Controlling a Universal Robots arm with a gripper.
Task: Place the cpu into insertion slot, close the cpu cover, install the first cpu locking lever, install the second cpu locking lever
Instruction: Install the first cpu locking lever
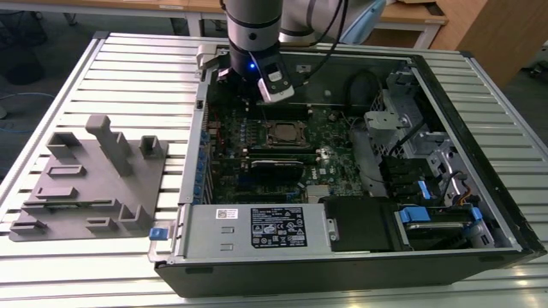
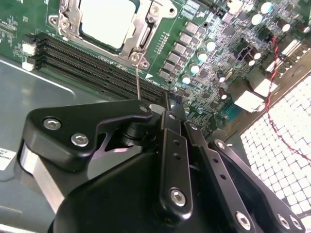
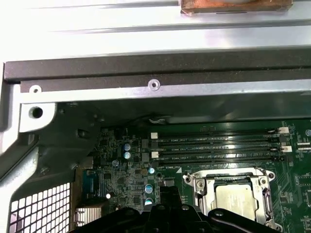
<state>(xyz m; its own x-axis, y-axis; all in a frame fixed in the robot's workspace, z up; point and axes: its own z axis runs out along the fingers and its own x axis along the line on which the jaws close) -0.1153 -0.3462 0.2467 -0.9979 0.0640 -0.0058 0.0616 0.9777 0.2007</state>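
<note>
Gripper (image 2: 154, 108), black and jointed, hangs low inside the open computer case (image 1: 342, 273), just beside the chip's socket (image 3: 188, 178). It is closed, but whether on anything I cannot tell. In the second wrist view a thin metal rod (image 2: 137, 85) runs from the corner of the socket straight up to the gripper's tip; I cannot tell whether the two touch.

Next to that, the cpu (image 2: 107, 19) lies flat in the socket, its pale metal top facing up. The silvery cover (image 3: 233, 178) lies down over it as a frame, with the chip showing through the square cut-out. In the exterior view the cpu (image 1: 280, 133) sits on the green board, just in front of the arm's wrist.

Long black memory slots (image 3: 214, 148) run along one side of the socket, close to it, with small round capacitors (image 2: 210, 46) near by. A perforated metal panel (image 2: 286, 131) closes the case wall beyond them.

Farther off, a silver box with a label (image 1: 256, 228) fills the near end of the case. The case lies on its side on a slatted metal table (image 1: 137, 58). A grey block with upright pegs (image 1: 86, 179) stands on the table towards the exterior view's left, apart from the case.
</note>
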